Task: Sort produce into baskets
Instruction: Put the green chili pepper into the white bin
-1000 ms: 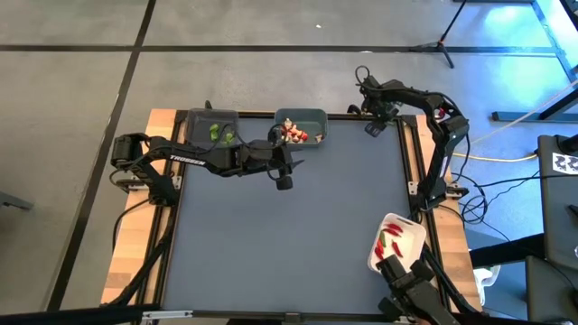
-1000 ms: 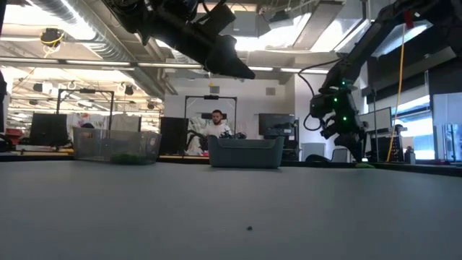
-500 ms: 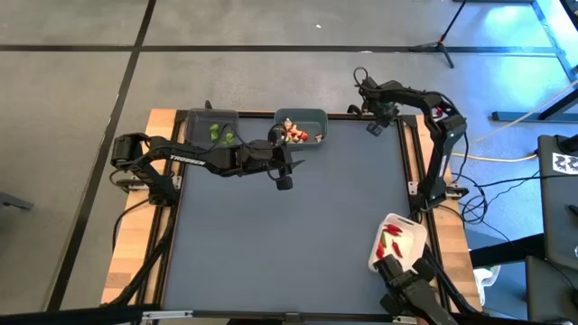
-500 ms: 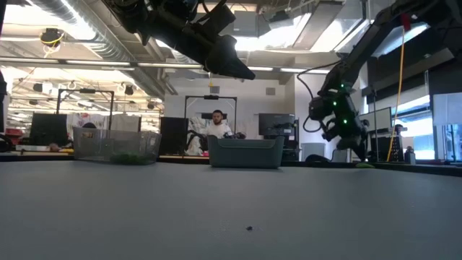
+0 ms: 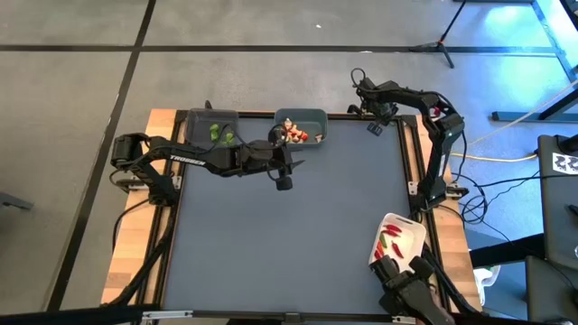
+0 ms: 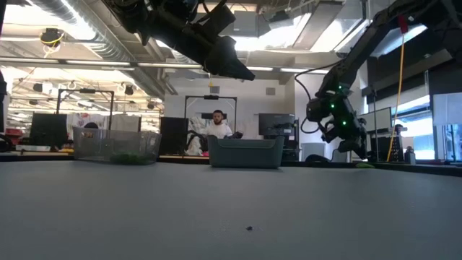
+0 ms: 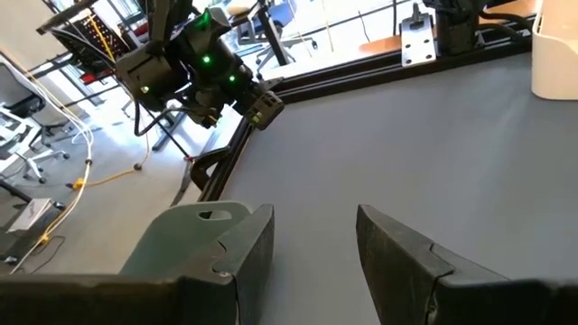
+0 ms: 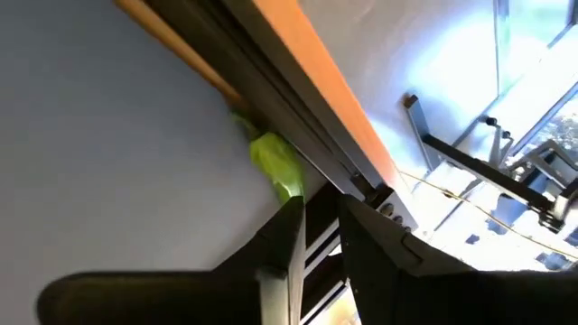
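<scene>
The dark grey bin at the far left holds small green pieces. The grey-teal bin beside it holds pale tan-white and red pieces. The white tray at the near right holds red chili pieces. One green piece lies on the table against the far right edge rail; it also shows in the low view. My right gripper hovers just short of it, open by a narrow gap and empty. My left gripper hangs open and empty above the table, just near of the teal bin.
The raised black and wood rail runs right behind the loose green piece. The grey mat stretches between the bins and the tray. A person sits in the room beyond the table.
My right gripper has shifted a little toward the table's left at the far right corner.
</scene>
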